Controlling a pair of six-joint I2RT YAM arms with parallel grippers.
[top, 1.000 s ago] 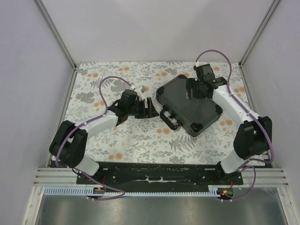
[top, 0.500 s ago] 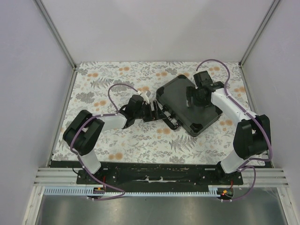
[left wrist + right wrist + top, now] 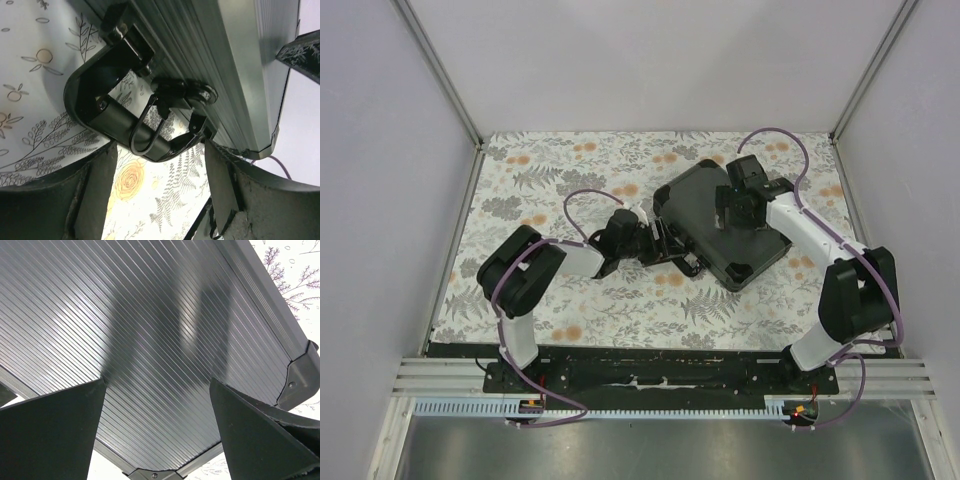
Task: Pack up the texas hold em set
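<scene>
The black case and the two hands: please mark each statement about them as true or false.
1. The black case is closed. True.
2. The case stands upright on its edge. False: it lies flat on the flowered table.
3. The left hand is at the case's handle. True: the left wrist view shows the handle just ahead, between its open fingers.
4. The right hand holds a red card deck. False: it is open over the lid and holds nothing.
5. Loose chips lie on the table. False: none are visible there.
</scene>
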